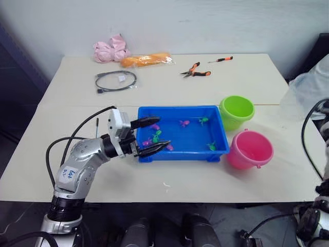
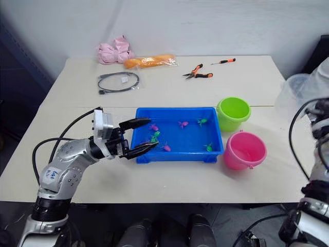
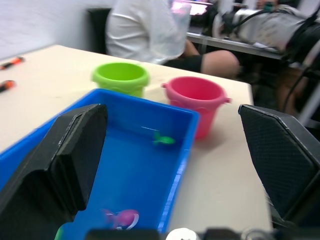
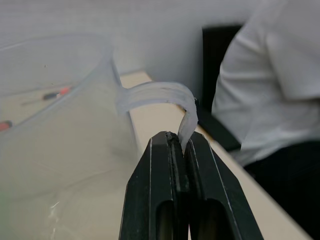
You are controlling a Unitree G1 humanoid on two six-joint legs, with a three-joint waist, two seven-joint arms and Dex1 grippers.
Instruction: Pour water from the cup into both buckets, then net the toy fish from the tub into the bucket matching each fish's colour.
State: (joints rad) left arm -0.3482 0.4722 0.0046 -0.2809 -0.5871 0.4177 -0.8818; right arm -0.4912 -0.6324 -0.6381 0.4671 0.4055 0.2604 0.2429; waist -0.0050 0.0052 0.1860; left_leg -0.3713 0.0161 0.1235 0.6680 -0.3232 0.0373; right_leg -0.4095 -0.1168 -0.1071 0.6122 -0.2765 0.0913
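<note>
The blue tub (image 1: 180,108) sits mid-table with several small pink and green toy fish in it, such as a pink one (image 1: 184,123) and a green one (image 1: 211,146). My left gripper (image 1: 164,131) is open, its fingers straddling the tub's left end above the fish there. Right of the tub stand the lime green bucket (image 1: 234,122) and, nearer me, the pink bucket (image 1: 241,159). The clear cup (image 2: 303,87) hangs at the table's right edge. My right gripper (image 4: 182,142) is shut on its curved handle (image 4: 160,92).
At the table's far side lie orange-handled pliers (image 1: 195,71), a screwdriver (image 1: 221,59), a coiled black cable (image 1: 115,81), a pink cloth (image 1: 109,50) and an orange packet (image 1: 146,60). A thin dark rod (image 1: 97,126) lies behind my left wrist. A person in a white shirt (image 3: 150,30) sits beyond the table's right end.
</note>
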